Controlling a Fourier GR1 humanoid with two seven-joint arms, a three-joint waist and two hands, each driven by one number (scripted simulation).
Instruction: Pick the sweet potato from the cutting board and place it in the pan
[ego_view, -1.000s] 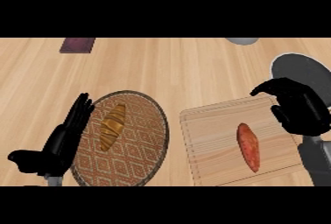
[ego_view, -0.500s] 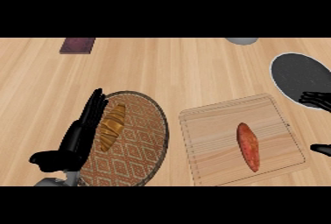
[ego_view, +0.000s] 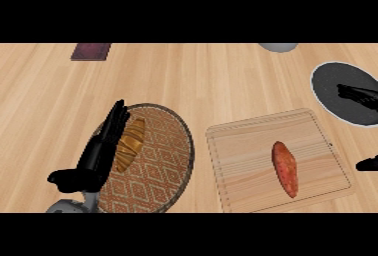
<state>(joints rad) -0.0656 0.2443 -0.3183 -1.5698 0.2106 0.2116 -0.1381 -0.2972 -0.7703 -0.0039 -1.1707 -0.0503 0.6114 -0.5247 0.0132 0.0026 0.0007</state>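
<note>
Head view. The sweet potato (ego_view: 285, 168) lies lengthwise on the cutting board (ego_view: 244, 150), untouched. The pan (ego_view: 332, 82) sits just beyond the board's far right corner. My right hand (ego_view: 360, 94) shows only at the right edge, with its fingers stretched over the pan and its thumb well apart beside the board; it is spread wide and holds nothing. My left hand (ego_view: 103, 147), fingers straight, lies over the left rim of a woven plate (ego_view: 166, 160) that carries a bread roll (ego_view: 131, 145).

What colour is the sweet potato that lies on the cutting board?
Reddish orange; the sweet potato shows best in the head view.
</note>
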